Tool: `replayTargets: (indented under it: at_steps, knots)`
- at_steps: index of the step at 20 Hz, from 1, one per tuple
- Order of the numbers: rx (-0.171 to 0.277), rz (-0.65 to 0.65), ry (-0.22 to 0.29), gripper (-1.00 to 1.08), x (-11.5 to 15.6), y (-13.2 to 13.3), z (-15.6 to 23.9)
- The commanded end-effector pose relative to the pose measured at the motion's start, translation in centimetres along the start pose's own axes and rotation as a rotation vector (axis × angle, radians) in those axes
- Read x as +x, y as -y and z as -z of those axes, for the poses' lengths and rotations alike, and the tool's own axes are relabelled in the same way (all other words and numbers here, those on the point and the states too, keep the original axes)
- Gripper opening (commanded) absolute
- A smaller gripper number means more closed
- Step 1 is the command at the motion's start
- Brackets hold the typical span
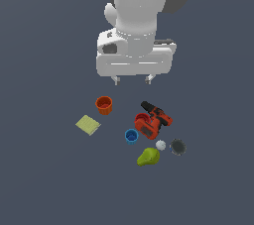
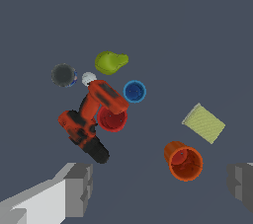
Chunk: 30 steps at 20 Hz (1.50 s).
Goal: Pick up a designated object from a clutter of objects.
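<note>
Eight items sit loose below the arm in the exterior view, and my gripper hangs well above them, fingers spread, holding nothing. The pear lies at the near edge of the clutter, with the ball just beside it, the blue cup near, and the disc a little off toward the exterior view's right. The drill sits just behind that group. Main risk as I see it: on the way down a finger clips the ball, which rolls, or nudges the pear so it slips out of line. A rounded, tapered body could also squirt out of a pinch. The pad is a similar colour, so I must not mistake it for the target; it and the orange cup sit well apart from the pear.

Wrist view: both fingertips show at the frame edges, wide apart, nothing between them. The pear is far from the gap between them, beyond the drill, so a straight descent would land near the orange cup instead.

Surface is plain dark grey-blue, flat, featureless. No walls or room are visible.
</note>
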State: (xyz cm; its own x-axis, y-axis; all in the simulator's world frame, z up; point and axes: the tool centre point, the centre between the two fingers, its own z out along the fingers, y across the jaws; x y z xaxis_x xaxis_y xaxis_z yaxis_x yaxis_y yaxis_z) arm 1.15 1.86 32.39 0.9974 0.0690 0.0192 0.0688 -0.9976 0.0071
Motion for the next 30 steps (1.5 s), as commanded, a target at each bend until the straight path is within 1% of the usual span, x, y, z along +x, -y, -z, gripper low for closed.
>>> replayTargets:
  at_steps: [1, 7, 13, 22, 30]
  knots:
    - [0.001, -0.015, 0.001, 1.0, 0.3, 0.1, -0.3]
    - [0.004, -0.087, 0.002, 1.0, 1.9, 0.5, -1.5]
    - [0.009, -0.202, 0.005, 1.0, 4.3, 1.1, -3.7]
    - [0.012, -0.42, 0.012, 1.0, 8.4, 2.5, -8.5]
    - [0.01, -0.614, 0.017, 1.0, 11.4, 3.8, -13.4]
